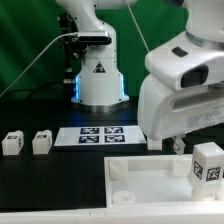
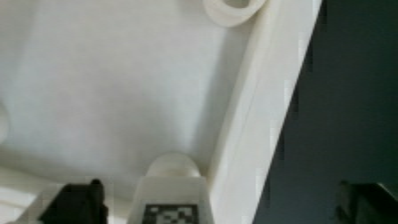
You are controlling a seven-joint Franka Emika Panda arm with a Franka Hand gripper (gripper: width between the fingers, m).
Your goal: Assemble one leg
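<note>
A leg (image 1: 207, 163), a stubby white block with a black-and-white tag, stands upright at the right end of the large flat white panel (image 1: 150, 178). In the wrist view this leg (image 2: 169, 192) sits by the panel's edge (image 2: 125, 90), with a round corner socket (image 2: 231, 10) farther along. My gripper (image 1: 193, 147) hangs just over the leg. In the wrist view the gripper (image 2: 222, 205) is open: the dark fingertips (image 2: 75, 200) stand wide on either side of the leg, with gaps showing. Two more legs (image 1: 12, 143) (image 1: 41, 142) lie on their sides at the exterior view's left.
The marker board (image 1: 100, 135) lies on the dark table behind the panel, in front of the robot base (image 1: 100, 80). A cable runs from the base toward the exterior view's left. A green backdrop stands behind.
</note>
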